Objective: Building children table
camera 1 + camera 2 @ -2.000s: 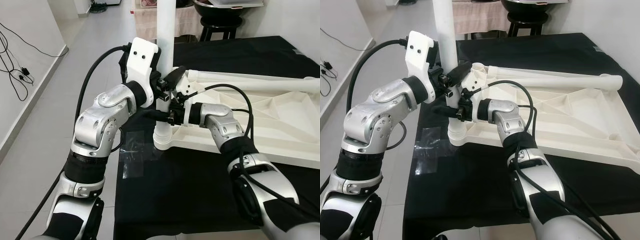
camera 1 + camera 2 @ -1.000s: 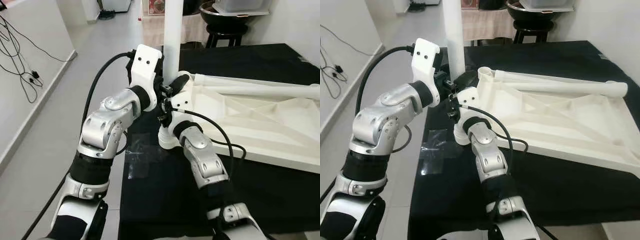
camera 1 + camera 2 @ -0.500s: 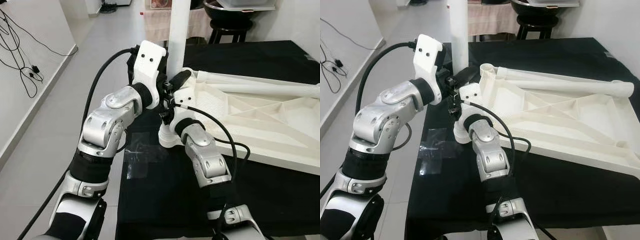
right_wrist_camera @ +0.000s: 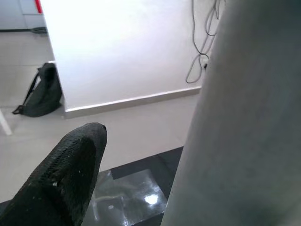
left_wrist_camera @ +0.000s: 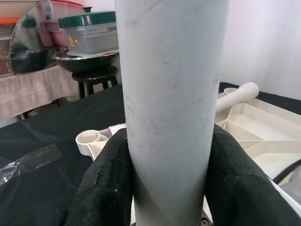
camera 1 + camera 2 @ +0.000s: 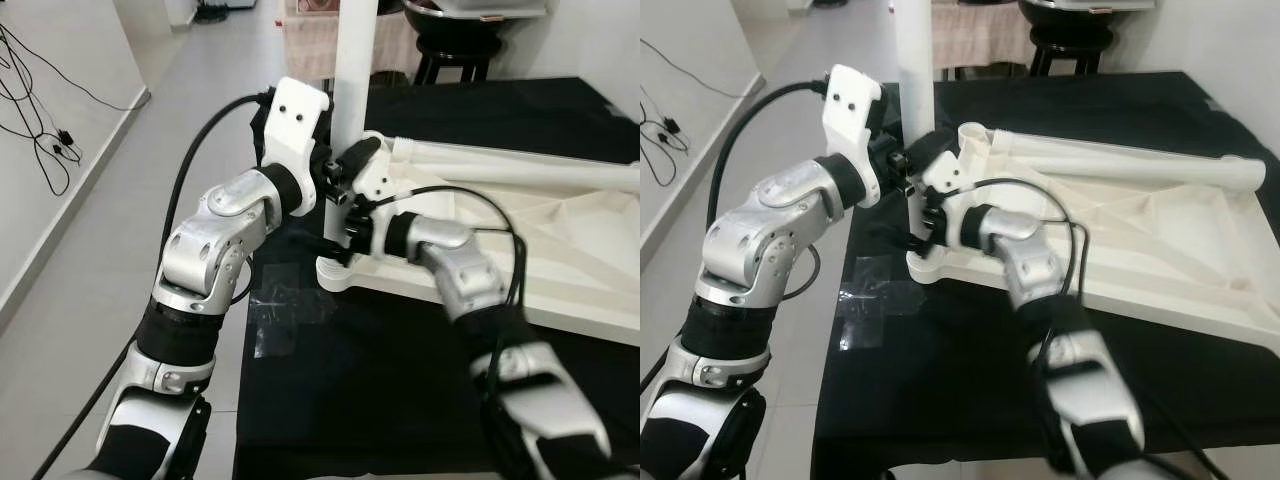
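Your left gripper (image 5: 167,179) clamps the upright white plastic table leg (image 6: 352,100), steadying it in the upturned white tabletop (image 6: 560,250)'s corner socket; whether your right gripper (image 6: 350,235) is gripping cannot be told.

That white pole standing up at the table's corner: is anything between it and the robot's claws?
No. The left gripper already clasps the upright leg, a finger on each side. The right gripper is close against the leg lower down, near the corner socket of the tabletop.

upright table leg (image 6: 353,60) top cropped, right arm (image 6: 470,300) blurred
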Controlling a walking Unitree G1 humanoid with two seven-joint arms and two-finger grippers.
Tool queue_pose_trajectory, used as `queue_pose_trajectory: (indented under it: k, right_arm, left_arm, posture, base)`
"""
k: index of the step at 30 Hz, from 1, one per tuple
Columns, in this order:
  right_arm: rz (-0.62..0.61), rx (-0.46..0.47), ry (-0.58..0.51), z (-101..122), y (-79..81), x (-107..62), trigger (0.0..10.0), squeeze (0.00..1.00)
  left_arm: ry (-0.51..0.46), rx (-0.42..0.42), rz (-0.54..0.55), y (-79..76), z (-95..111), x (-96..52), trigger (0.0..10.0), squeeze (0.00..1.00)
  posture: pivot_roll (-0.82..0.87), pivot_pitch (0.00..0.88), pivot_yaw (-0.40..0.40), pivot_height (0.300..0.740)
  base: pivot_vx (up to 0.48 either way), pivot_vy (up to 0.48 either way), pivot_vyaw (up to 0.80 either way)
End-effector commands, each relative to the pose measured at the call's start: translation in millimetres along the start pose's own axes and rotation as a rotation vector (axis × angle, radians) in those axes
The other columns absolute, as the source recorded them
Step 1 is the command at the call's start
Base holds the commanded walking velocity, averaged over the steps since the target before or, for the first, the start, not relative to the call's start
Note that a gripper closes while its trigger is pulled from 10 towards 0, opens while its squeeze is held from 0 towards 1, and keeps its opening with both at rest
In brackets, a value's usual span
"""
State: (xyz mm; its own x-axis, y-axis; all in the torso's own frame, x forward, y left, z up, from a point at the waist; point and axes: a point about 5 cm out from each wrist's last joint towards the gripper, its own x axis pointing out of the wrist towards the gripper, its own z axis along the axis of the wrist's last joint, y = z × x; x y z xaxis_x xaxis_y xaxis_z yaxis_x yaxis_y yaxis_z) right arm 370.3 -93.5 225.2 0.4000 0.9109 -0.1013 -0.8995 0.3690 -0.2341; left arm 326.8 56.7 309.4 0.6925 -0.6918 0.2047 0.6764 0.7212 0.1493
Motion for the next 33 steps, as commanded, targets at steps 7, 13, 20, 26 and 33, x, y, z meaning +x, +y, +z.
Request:
queue_pose_trajectory:
  k: [7, 13, 20, 26, 33]
  right_arm:
    - [0.102, -0.026, -0.001, 13.6, -1.1, 17.6, 7.6, 0.00]
    - [0.164, -0.009, 0.009, 8.0, 0.3, 20.8, 0.0, 0.00]
    - [0.182, 0.003, -0.001, 4.8, -1.2, 20.5, 0.0, 0.00]
    - [0.146, 0.009, -0.020, 0.3, -2.2, 16.3, 0.0, 0.00]
    - [-0.004, 0.052, -0.102, -12.2, 6.3, -0.1, 0.0, 0.00]
  left_arm:
    - [0.093, 0.007, -0.015, -5.1, -17.5, -0.2, 0.0, 0.00]
    - [0.098, 0.020, -0.017, -6.2, -17.7, -1.2, 0.0, 0.00]
    - [0.095, 0.044, -0.019, -6.8, -18.3, -1.5, 0.0, 1.00]
    - [0.100, 0.037, 0.007, -5.1, -19.1, -0.6, 10.0, 1.00]
    - [0.106, -0.009, 0.038, 1.3, -19.2, -4.3, 10.0, 0.00]
  posture:
    - [0.08, 0.098, 0.017, 0.740]
    - [0.08, 0.106, 0.015, 0.740]
    - [0.08, 0.109, 0.019, 0.740]
    - [0.06, 0.113, 0.021, 0.740]
    - [0.04, 0.130, 0.029, 0.740]
  base:
    - [0.000, 0.000, 0.00]
    - [0.000, 0.000, 0.00]
    - [0.000, 0.000, 0.00]
    - [0.000, 0.000, 0.00]
    - [0.000, 0.000, 0.00]
